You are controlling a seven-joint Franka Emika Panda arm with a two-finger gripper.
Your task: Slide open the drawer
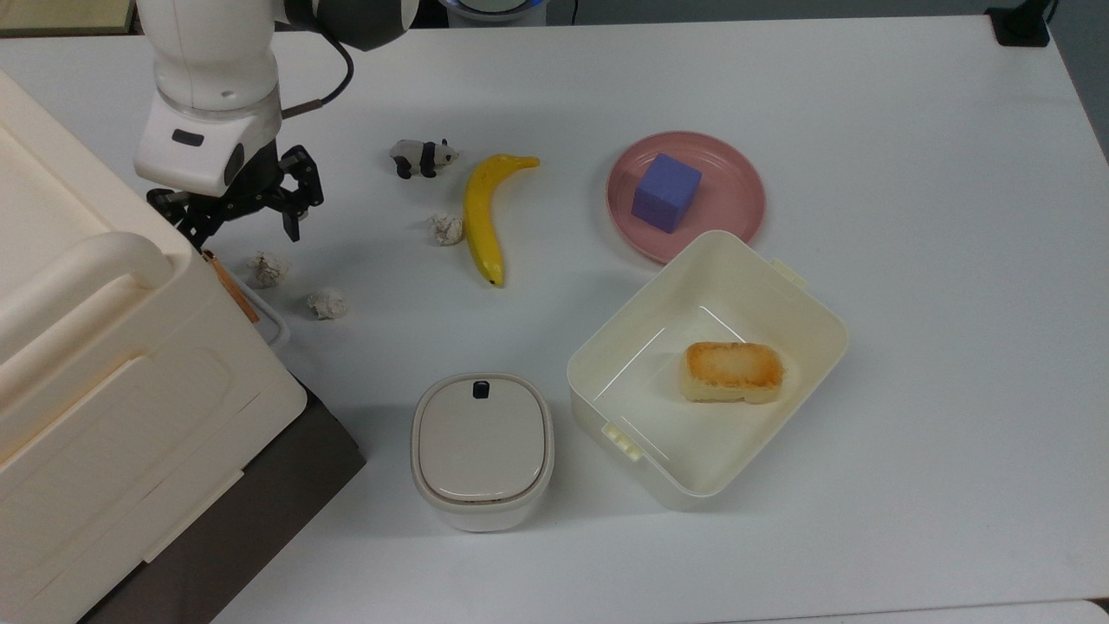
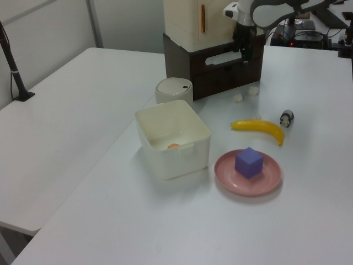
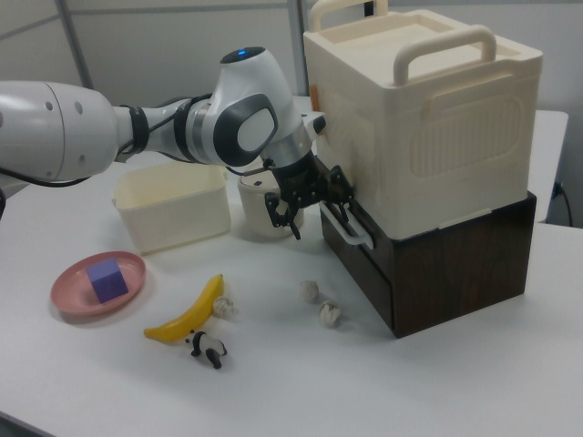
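Observation:
The drawer (image 3: 375, 266) is the dark brown front under the big cream box, with a white loop handle (image 3: 347, 228). The left view shows the same drawer (image 2: 219, 70) and handle (image 2: 223, 58) at the back of the table. In the top view the handle (image 1: 275, 324) pokes out past the cream box. My gripper (image 3: 314, 211) is open at the handle's far end, its black fingers (image 3: 294, 220) spread beside the loop. Seen in the top view, the gripper (image 1: 243, 227) hangs right at the cream box's corner. I cannot tell whether a finger touches the handle.
The big cream lidded box (image 1: 104, 373) sits on the drawer cabinet. Crumpled paper balls (image 1: 267, 269) (image 1: 327, 303) lie just in front of the drawer. Farther off are a toy panda (image 1: 422, 157), banana (image 1: 483, 217), pink plate (image 1: 736, 212) with purple cube, cream tub (image 1: 806, 299) with bread, and a lidded pot (image 1: 482, 446).

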